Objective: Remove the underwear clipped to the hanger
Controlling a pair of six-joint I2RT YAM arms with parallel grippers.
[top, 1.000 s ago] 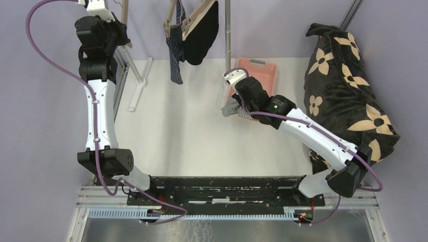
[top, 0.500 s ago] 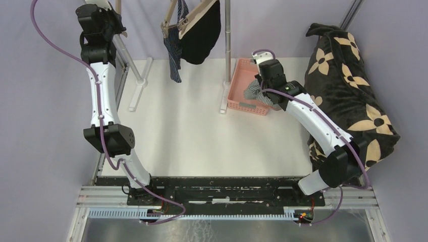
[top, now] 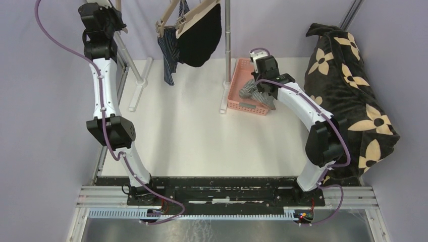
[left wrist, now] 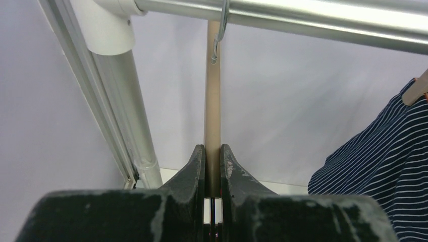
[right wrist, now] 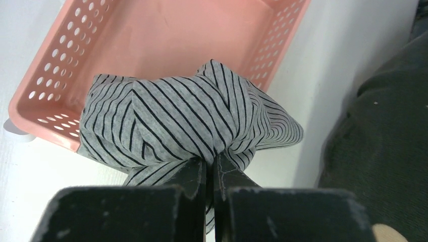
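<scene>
Soft, bunched grey striped briefs (right wrist: 171, 116) hung from the right gripper (right wrist: 209, 164), clamped shut on them, over the perforated pink plastic basket (right wrist: 50, 96). Release looked best lower and centred, so no cloth drapes the rim. The left gripper (left wrist: 212, 151) pinched the flat wooden hanger (left wrist: 212, 91). The navy striped briefs (left wrist: 373, 171) and black briefs (top: 202, 35) hung clipped.
</scene>
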